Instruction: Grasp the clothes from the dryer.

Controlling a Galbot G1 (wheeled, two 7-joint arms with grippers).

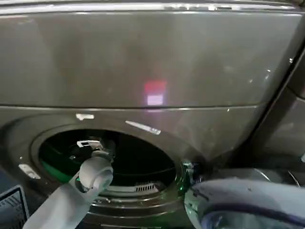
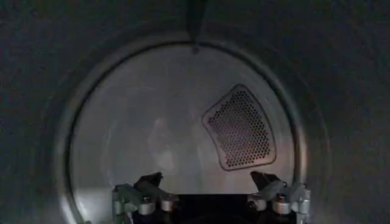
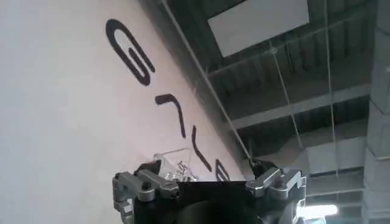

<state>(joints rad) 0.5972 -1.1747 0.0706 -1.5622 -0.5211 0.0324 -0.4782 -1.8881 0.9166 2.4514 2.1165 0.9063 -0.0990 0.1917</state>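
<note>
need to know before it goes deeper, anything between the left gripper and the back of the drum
Nothing visible does. The left gripper is open inside the dryer, facing the drum's bare rear wall and its perforated vent panel; no cloth lies ahead of it.

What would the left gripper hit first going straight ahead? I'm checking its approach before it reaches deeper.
Probably the drum's pale rear wall, near the perforated vent panel. The left gripper is open inside the dryer; depth is unclear.
</note>
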